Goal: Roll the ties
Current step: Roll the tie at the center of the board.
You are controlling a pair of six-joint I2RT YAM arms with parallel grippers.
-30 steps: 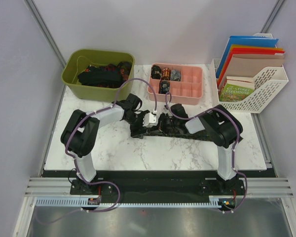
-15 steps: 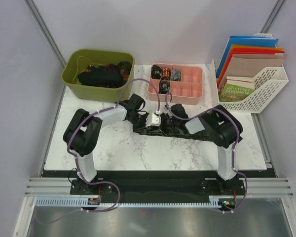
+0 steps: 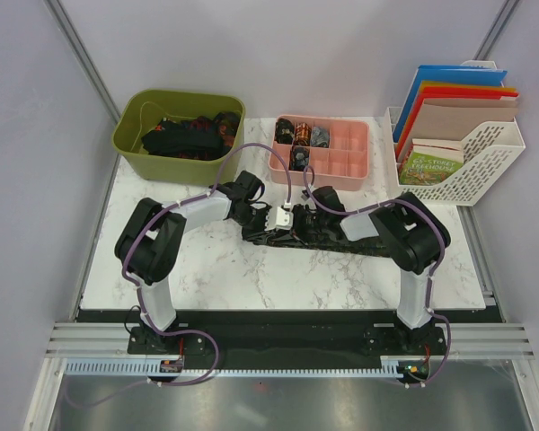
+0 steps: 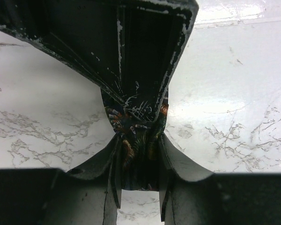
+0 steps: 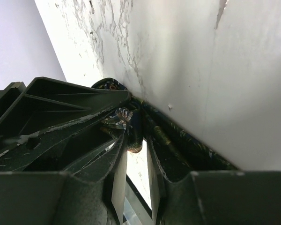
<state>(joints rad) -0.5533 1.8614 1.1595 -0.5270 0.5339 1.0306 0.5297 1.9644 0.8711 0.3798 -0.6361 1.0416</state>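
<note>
Marble-patterned white desk (image 3: 207,269) seen from above, with two black robot arms reaching inward so that their tips meet near its middle. Under them a dark patterned tie (image 3: 298,237) lies stretched along the desk from left to right. The left hand (image 4: 139,140) is clamped on the tie: in its wrist view the two fingers press in from either side, and the mottled fabric bunches up between them. The right hand (image 5: 136,147) faces it tip to tip. Its fingers stand a little apart, with a bright slit of desk showing between them, and their tips touch the tie close beside the left hand. At the far left corner of the desk a green bin (image 3: 135,148) holds a heap of loose ties (image 3: 184,136). Beside it, at the far middle, a pink tray (image 3: 352,171) divided into small compartments holds a few rolled ties (image 3: 301,135) in its left-hand compartments. At the far right a white rack (image 3: 490,162) stands with coloured folders and a book in it.
</note>
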